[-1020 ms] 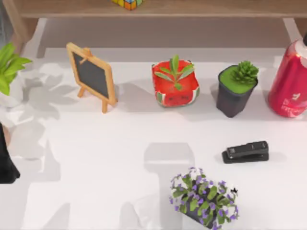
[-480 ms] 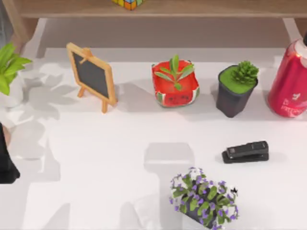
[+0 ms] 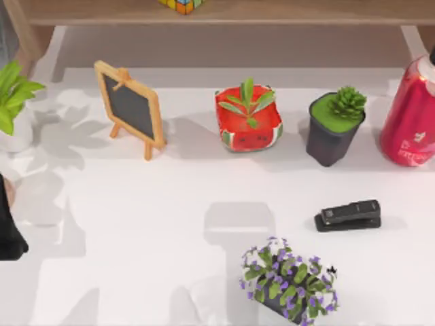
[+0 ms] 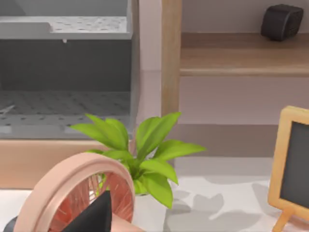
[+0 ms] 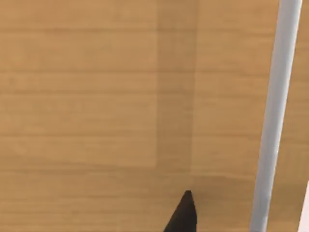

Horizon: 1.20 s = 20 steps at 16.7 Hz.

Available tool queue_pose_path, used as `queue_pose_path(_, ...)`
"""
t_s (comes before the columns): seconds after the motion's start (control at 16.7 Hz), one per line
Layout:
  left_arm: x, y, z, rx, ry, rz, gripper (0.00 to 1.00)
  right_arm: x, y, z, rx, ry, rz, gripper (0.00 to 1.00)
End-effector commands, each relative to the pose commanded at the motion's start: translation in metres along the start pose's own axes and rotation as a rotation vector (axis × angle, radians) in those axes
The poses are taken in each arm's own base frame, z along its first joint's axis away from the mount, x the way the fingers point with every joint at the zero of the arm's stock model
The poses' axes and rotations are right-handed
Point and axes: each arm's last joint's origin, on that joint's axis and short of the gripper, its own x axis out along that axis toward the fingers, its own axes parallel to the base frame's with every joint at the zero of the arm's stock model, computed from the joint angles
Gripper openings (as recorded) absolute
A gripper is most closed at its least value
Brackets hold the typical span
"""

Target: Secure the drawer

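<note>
Very close in the right wrist view is a light wooden panel [image 5: 96,96] with a faint vertical seam, apparently the drawer front. A silver bar [image 5: 273,116] runs along one side of it. A dark part of my right gripper [image 5: 182,215] points at the panel just short of it. These views do not show whether the drawer stands open or shut. My left arm [image 3: 8,234] is parked at the table's left edge. A dark part of my left gripper [image 4: 94,217] sits low in the left wrist view, in front of a pink ring [image 4: 67,188].
On the table stand a chalkboard easel [image 3: 132,109], a watermelon pot [image 3: 249,125], a black succulent pot [image 3: 334,132], a red bottle [image 3: 411,115], a black stapler [image 3: 348,215], a purple flower pot [image 3: 289,280] and a leafy plant [image 3: 10,95]. A wooden shelf [image 3: 272,12] runs along the back.
</note>
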Motion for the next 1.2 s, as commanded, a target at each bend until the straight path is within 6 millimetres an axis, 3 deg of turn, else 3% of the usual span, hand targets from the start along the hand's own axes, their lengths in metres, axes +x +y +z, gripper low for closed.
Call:
queue_pose_path(0.24, 0.000, 0.000, 0.000, 0.000, 0.000, 0.000, 1.00, 0.000, 0.000, 0.000, 0.000, 0.000, 0.000, 0.02)
queue_pose_path(0.3, 0.000, 0.000, 0.000, 0.000, 0.000, 0.000, 1.00, 0.000, 0.000, 0.000, 0.000, 0.000, 0.000, 0.00)
queue_pose_path(0.84, 0.000, 0.000, 0.000, 0.000, 0.000, 0.000, 1.00, 0.001, 0.001, 0.000, 0.005, 0.003, 0.005, 0.00)
queue_pose_path(1.2, 0.000, 0.000, 0.000, 0.000, 0.000, 0.000, 1.00, 0.035, 0.001, -0.001, 0.004, 0.001, 0.003, 0.00)
